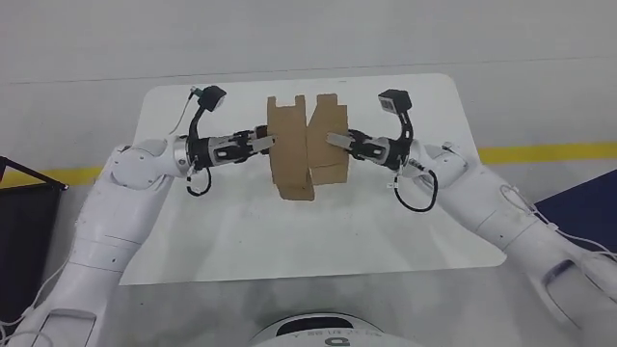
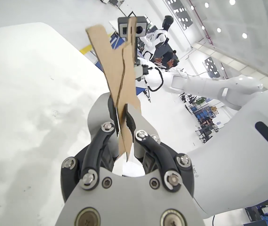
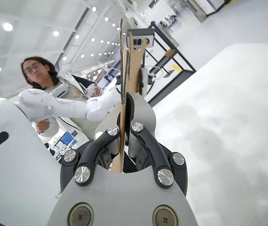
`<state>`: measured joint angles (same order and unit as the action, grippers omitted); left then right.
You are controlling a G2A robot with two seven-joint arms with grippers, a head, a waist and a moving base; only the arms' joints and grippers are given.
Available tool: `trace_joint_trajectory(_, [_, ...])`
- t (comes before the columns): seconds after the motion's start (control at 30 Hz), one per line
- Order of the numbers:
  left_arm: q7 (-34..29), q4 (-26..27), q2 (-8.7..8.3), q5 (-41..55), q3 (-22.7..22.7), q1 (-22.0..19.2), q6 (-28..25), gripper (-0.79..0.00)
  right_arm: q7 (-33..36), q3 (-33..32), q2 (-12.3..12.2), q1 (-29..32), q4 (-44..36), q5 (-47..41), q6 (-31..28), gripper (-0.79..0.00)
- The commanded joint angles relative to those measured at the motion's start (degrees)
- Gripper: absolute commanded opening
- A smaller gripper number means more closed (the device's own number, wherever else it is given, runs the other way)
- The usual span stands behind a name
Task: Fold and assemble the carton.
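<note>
A flattened brown cardboard carton (image 1: 304,146) is held above the middle of the white table (image 1: 386,231), its flaps fanned out. My left gripper (image 1: 266,142) is partly open around the carton's left edge; in the left wrist view the cardboard (image 2: 121,76) stands edge-on between that gripper's (image 2: 122,118) pads. My right gripper (image 1: 333,140) is shut on the carton's right edge. The right wrist view shows the cardboard (image 3: 125,71) as thin layered sheets clamped between the right gripper's (image 3: 124,109) fingers. Both arms face each other across the carton.
The table's near half is bare, and its rounded corners and edges lie all around. A yellow floor line (image 1: 549,152) runs past the table's right side. A dark frame (image 1: 24,178) stands at the far left.
</note>
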<state>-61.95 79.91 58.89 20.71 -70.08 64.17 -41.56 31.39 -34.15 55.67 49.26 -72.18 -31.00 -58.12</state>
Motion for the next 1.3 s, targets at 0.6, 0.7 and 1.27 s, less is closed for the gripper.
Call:
trace_joint_trajectory(0.6, [6.77,-2.72,-0.39,-0.31,-1.65,2.36,-7.54,-0.089,-37.85,-17.20,8.85,9.76,-1.43,38.55,0.12,-0.785])
trace_joint_trajectory(0.7, [8.76,-0.35,-0.46,-5.84,-2.04,2.32,-7.20,-0.182,-39.64,-16.44,9.47,9.58,-1.18,40.56,0.12,-0.785])
trace_joint_trajectory(1.27, [14.22,3.64,-0.12,-10.93,0.47,2.84,-7.60,-0.505,-32.73,-15.02,9.87,8.96,-0.25,34.37,0.12,-0.785])
